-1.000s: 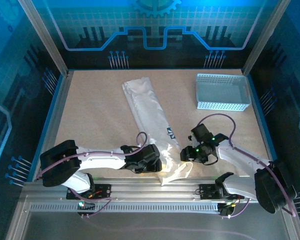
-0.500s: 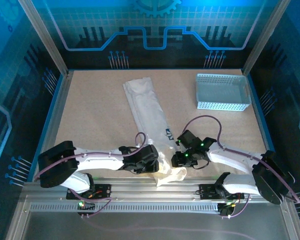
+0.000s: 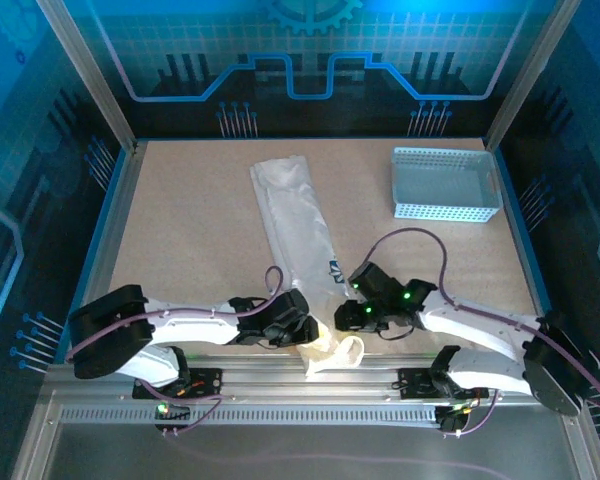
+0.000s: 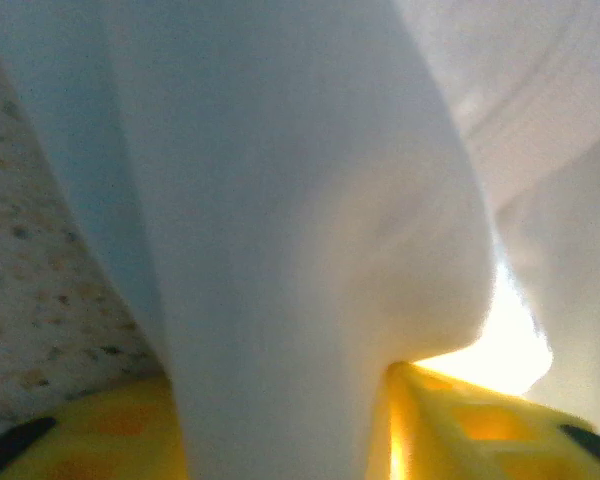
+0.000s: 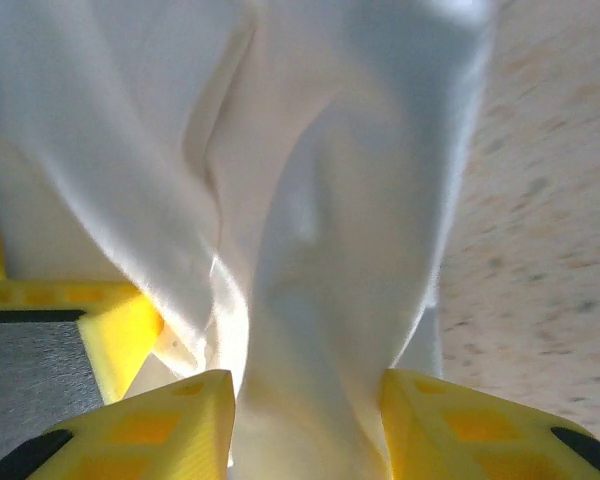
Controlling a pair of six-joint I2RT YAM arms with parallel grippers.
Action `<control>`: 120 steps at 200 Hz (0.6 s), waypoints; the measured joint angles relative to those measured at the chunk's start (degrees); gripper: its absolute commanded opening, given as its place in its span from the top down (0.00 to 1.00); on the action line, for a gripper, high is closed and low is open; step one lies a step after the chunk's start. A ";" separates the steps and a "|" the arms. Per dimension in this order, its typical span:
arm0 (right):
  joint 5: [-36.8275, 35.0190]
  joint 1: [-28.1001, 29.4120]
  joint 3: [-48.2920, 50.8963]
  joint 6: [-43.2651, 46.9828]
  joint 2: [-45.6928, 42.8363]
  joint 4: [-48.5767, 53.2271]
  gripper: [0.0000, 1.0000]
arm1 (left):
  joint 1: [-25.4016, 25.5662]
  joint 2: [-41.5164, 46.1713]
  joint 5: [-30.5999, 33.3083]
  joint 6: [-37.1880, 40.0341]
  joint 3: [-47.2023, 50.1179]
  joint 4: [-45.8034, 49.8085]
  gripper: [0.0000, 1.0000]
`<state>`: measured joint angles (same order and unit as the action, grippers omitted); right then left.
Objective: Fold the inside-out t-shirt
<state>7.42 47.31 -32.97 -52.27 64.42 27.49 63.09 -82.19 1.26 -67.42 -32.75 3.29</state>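
Note:
The inside-out t-shirt [image 3: 295,220] lies as a long white strip running from the table's far middle down to the near edge, its small dark logo [image 3: 338,268] close to the near end. That near end is bunched up between both arms. My left gripper [image 3: 315,330] is closing on a thick fold of the white cloth [image 4: 300,250], which fills the gap between its yellow fingers [image 4: 480,425]. My right gripper [image 3: 345,312] is part open around another bunch of the cloth [image 5: 330,250], between its yellow fingers [image 5: 170,425]. The two grippers sit very close together.
A light blue-grey perforated basket [image 3: 446,185] stands at the far right of the table. Bare speckled tabletop [image 3: 180,220] lies left of the shirt. A metal rail [image 3: 300,385] runs along the near edge, partly under the bunched cloth.
The right gripper has moved left toward the left gripper. The shirt's near end, spread flat before, has drawn into a smaller bunch between the two grippers.

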 measured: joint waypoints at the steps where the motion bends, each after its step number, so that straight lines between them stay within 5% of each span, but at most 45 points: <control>1: -0.13 -0.28 0.04 0.02 -0.20 0.04 0.56 | -0.02 0.00 -0.02 0.07 0.00 0.02 0.60; 57: -0.94 -3.04 3.15 1.75 1.73 1.77 0.57 | 0.09 -0.17 -0.02 -0.11 -0.13 0.17 0.83; 120: 0.13 0.09 3.41 1.66 0.55 2.36 0.90 | 1.01 3.76 0.04 -0.17 -0.09 2.60 1.00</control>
<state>7.55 47.40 -29.56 -50.61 64.97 29.85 64.10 -78.43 1.30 -67.59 -32.84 5.89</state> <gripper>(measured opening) 0.142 0.096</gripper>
